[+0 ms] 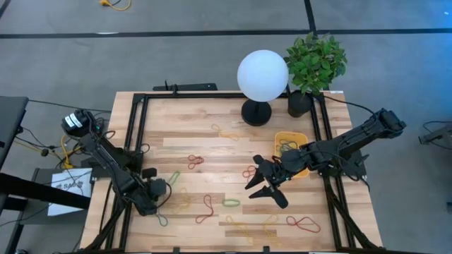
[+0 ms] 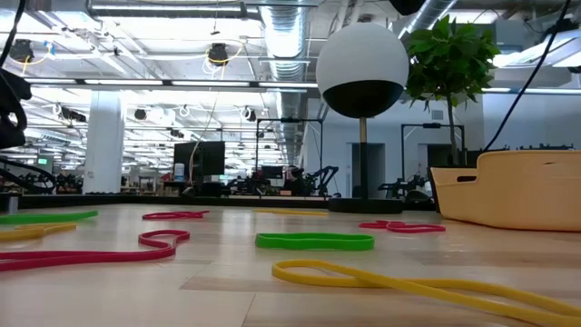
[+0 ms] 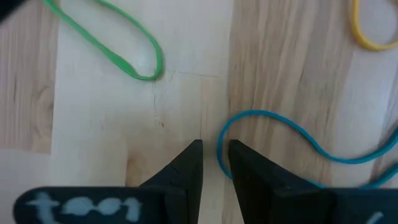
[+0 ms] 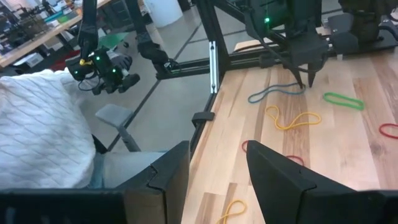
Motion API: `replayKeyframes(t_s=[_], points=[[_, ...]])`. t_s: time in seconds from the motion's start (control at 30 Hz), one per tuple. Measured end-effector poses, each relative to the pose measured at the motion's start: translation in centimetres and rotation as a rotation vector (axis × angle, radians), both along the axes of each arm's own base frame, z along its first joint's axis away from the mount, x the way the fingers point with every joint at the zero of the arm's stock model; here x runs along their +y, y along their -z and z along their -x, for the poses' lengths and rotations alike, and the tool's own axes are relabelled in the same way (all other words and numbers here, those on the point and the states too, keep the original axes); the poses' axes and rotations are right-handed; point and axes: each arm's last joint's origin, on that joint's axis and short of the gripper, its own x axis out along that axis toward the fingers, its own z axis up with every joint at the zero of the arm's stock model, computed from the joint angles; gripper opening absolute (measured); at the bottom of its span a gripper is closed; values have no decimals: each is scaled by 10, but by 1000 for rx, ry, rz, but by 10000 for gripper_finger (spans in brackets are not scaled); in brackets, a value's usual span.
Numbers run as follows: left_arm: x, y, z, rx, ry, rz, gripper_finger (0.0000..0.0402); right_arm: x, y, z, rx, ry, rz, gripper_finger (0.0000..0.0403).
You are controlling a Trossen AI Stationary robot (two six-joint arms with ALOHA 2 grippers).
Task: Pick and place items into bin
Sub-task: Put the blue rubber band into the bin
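Many thin rubber-band items lie flat on the wooden table: red [image 1: 194, 161], green [image 1: 232, 202], yellow [image 1: 180, 204] and others. A blue band [image 3: 298, 130] lies by the table's near left corner. My left gripper [image 1: 158, 200] points down over it, open by a narrow gap, and the band's bent end [image 3: 219, 146] runs into that gap. My right gripper [image 1: 265, 185] hangs open above the table's middle, holding nothing. The yellow-orange bin [image 1: 295, 137] stands on the table at the right, partly under my right arm. My left gripper comes from above, pointing down, with one finger [image 3: 193, 163] on either side of the blue band's bent end [image 3: 219, 146]. The band lies flat on the table. I cannot tell whether the fingers touch it.
A white globe lamp [image 1: 263, 74] and a potted plant [image 1: 316, 63] stand at the far edge. Black frame rails [image 1: 138, 134] run along the table's sides. A green band [image 3: 124, 56] and a yellow one [image 3: 367, 37] lie close to my left gripper.
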Motion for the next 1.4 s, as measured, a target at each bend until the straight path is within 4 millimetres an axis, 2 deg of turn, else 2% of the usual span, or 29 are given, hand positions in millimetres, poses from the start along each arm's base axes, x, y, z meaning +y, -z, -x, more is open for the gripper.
replayKeyframes(t_s=[0.2, 0.4, 0.47, 0.57, 0.67, 0.77, 0.97, 1.03, 1.13, 1.23, 1.4], points=[[0, 0, 0, -21, -54, 2, 71, 0, 0, 0, 0, 1, 0, 154], [1, 0, -1, -37, 37, -37, 69, 0, 0, 0, 0, 2, 1, 154], [1, 1, 0, -14, 48, -21, 58, 0, 0, 0, 0, 2, 1, 155], [-1, 0, -2, -28, 28, 0, 17, 0, 0, 0, -2, 10, 4, 157], [-3, -1, -5, -84, 21, 0, 5, -2, 0, -1, -10, 74, 24, 157], [-11, -9, -15, -184, 18, -28, 1, -5, -1, -2, -25, 144, 42, 154], [-27, -53, -40, -437, 78, -156, 0, -14, 0, -6, -35, 304, 82, 150], [-32, -74, -52, -530, 104, -195, 0, -19, 7, -12, -20, 349, 124, 148], [-31, -95, -64, -576, 161, -289, 0, -21, 25, -25, 27, 377, 168, 149], [-27, -113, -77, -613, 183, -340, 0, -18, 50, -44, 67, 355, 169, 155], [-11, -122, -95, -603, 172, -399, 0, -7, 86, -73, 30, 245, 113, 175]])
